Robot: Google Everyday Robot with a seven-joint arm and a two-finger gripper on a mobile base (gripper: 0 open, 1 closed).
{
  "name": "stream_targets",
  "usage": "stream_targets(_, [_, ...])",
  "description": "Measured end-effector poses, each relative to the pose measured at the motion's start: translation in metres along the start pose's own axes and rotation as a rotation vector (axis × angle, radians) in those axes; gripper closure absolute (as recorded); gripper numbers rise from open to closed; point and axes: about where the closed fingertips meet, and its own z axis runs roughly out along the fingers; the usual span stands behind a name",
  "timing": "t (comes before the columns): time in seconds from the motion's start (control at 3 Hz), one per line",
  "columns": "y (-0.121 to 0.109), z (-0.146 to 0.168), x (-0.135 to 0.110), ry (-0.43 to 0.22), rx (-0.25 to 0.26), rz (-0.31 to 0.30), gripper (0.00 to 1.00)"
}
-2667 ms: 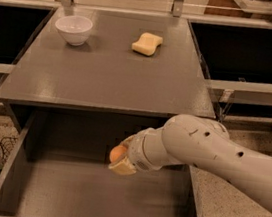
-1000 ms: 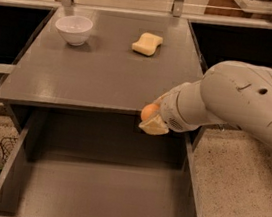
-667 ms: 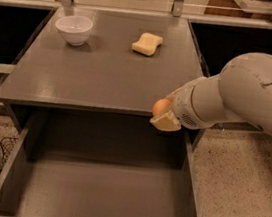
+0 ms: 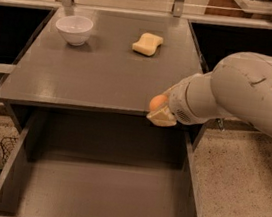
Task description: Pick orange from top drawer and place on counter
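The gripper (image 4: 160, 110) is clasping the orange (image 4: 157, 102) between its pale fingers (image 4: 163, 118), hovering at the front right edge of the counter (image 4: 95, 74), above the open top drawer (image 4: 104, 192). A white bowl (image 4: 74, 29) and a yellow sponge (image 4: 147, 43) are sitting farther back.

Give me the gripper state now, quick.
Gripper: shut on the orange, at the front right edge of the counter, above the open top drawer.
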Motion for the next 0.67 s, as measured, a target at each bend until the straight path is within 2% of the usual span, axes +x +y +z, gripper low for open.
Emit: stream_targets(0.67, [-0.022, 0.033, -0.011, 0.017, 0.008, 0.023, 1.0])
